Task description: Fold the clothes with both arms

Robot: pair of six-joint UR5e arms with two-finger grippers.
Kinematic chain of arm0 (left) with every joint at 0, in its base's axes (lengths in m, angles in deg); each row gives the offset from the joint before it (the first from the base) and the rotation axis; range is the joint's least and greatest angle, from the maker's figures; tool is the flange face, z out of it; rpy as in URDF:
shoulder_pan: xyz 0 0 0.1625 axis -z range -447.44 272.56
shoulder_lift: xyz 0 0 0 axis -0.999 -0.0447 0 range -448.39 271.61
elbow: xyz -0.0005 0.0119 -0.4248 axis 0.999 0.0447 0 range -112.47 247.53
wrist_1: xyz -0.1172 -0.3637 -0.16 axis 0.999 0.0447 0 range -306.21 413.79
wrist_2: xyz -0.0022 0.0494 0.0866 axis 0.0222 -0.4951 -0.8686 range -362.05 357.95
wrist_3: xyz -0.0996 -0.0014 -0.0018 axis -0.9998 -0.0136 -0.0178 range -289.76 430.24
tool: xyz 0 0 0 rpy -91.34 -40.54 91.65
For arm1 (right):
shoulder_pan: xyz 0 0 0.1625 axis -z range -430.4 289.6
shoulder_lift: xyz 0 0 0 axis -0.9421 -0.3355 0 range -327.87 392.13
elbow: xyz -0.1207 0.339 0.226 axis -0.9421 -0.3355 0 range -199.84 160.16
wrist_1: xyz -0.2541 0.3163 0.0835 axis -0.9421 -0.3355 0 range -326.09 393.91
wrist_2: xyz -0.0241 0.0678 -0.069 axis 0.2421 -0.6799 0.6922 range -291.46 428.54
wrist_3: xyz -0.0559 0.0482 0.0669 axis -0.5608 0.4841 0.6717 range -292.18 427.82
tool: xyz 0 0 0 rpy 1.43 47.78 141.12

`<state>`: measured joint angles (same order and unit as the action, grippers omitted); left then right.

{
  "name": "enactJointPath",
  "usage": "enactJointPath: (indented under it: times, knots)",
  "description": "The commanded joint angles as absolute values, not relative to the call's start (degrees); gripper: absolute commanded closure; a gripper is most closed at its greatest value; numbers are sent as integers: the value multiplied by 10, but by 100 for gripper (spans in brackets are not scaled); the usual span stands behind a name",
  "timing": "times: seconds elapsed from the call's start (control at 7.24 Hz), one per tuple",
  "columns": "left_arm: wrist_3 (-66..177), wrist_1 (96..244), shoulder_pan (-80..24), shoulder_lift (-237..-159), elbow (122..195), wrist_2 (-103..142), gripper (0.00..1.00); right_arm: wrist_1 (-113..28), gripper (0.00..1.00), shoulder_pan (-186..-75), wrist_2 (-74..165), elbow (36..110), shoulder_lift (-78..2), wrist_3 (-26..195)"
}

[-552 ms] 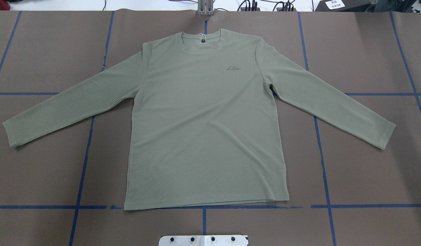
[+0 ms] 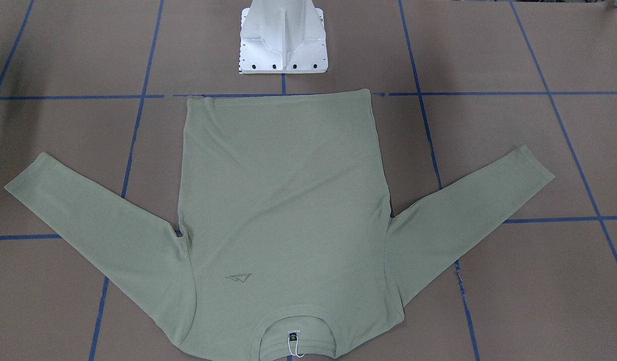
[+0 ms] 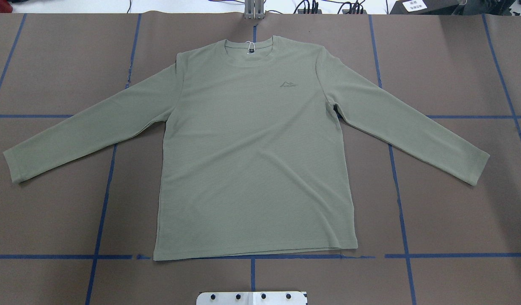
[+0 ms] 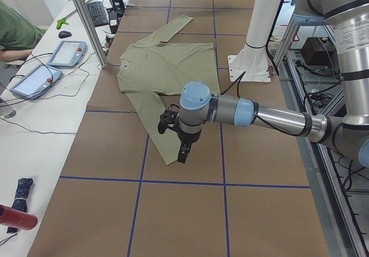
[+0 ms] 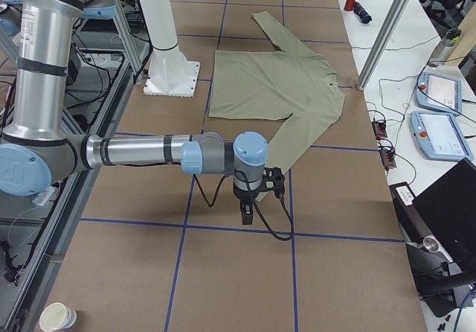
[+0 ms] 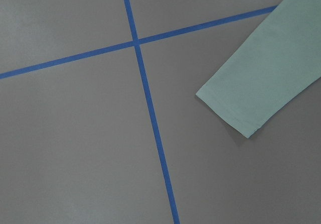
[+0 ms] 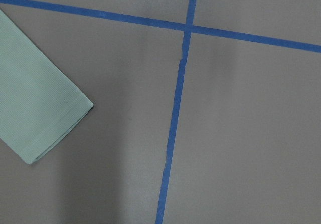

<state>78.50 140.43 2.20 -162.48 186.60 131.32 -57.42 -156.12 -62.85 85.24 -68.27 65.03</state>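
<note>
Black against the brown paper, your left claw point(image 4: 182, 152) hangs above the tabletop point(image 3: 53, 220), high up and to the outer side of the left cuff point(image 6: 235, 114) of the shirt point(image 3: 252, 161). Only a side camera catches it, so I cannot tell whether it is released or clenched. The same goes for your right claw point(image 5: 248, 214), poised near the shirt's right cuff point(image 7: 50, 133).

The shirt itself lies flat and face up, with both sleeves angled out from the body. The white pedestal point(image 2: 283, 45) stands just past the shirt's hem. No fold looks to have been made yet, so I take the sleeves to be your first job.

Each wrist camera shows its cuff off to one side of the frame. Slide each claw in until it sits over its cuff before you lower it. Pinch at the cuff's end edge and catch both layers, not just the top one. Raise only enough to clear the tabletop, because this soft knit is likely to stretch and tug the body askew. Bring both sleeves in across the shirt's chest in step, so the pulls balance and the body stays square.
</note>
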Motion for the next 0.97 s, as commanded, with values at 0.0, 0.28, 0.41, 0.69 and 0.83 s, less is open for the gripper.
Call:
enactJointPath:
  times: [0.0,0.28,0.41,0.69,0.83]
  knots:
    - [781,1405,22,-1658,1887,1318,0,-504,0,-1561,-626,855,-662,653]
    - [782,1416,22,-1700,1860,1319,0,-448,0,-1562,-635,851,-660,657]
    - [782,1417,24,-1702,1869,1320,0,-446,0,-1562,-648,851,-664,657]
    - [782,1421,26,-1699,1865,1341,0,-440,0,-1557,-678,850,-664,710]
    - [781,1419,26,-1697,1865,1344,0,-405,0,-1539,-678,847,-667,769]
